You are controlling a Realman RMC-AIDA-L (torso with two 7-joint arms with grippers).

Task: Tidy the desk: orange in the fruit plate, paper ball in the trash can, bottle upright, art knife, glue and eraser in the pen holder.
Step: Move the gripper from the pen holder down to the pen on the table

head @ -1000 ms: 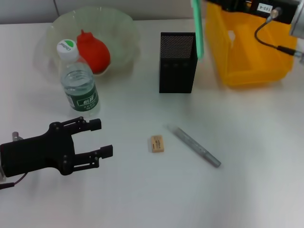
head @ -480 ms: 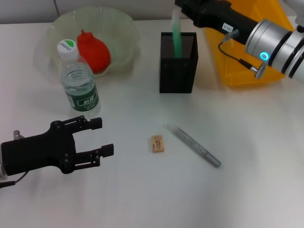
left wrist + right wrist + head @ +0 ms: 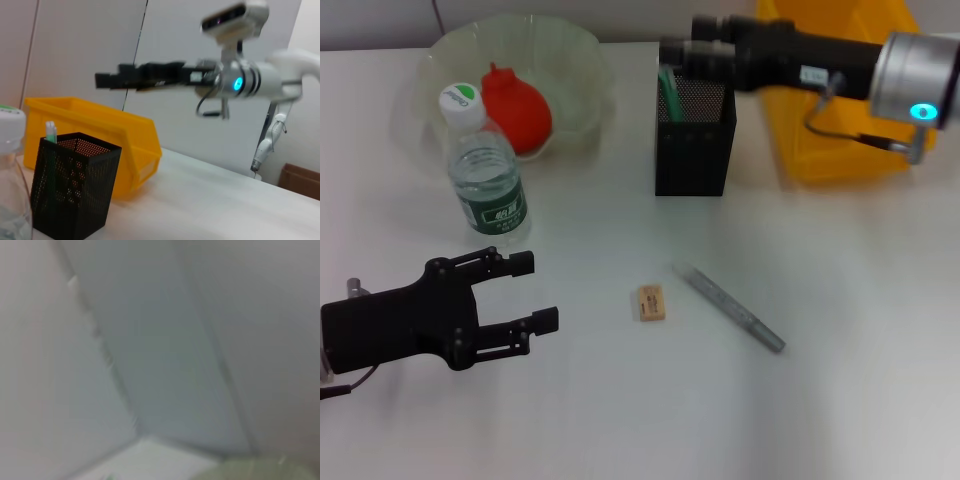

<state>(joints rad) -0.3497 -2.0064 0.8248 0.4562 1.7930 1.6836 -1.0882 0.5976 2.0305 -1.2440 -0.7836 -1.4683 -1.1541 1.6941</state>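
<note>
The orange [image 3: 516, 108] lies in the pale green fruit plate [image 3: 582, 60]. In front of the plate the bottle [image 3: 486, 170] stands upright. A green glue stick [image 3: 667, 88] leans inside the black mesh pen holder [image 3: 693, 140]; the left wrist view shows its white top [image 3: 50, 131] above the pen holder's [image 3: 75, 190] rim. My right gripper [image 3: 690, 45] hovers open just over the holder, clear of the stick. The tan eraser [image 3: 651, 302] and the silver art knife [image 3: 728, 307] lie on the table. My left gripper [image 3: 538, 290] rests open at the left, holding nothing. The paper ball is out of view.
The yellow trash can [image 3: 840, 120] stands right of the pen holder, under my right arm. The bottle [image 3: 7, 170] fills the near edge of the left wrist view, and the yellow bin [image 3: 100, 125] sits behind the holder there.
My right gripper carried the green glue stick left from over the trash can to the pen holder and let it go; the stick now sits inside. The left arm stayed still.
</note>
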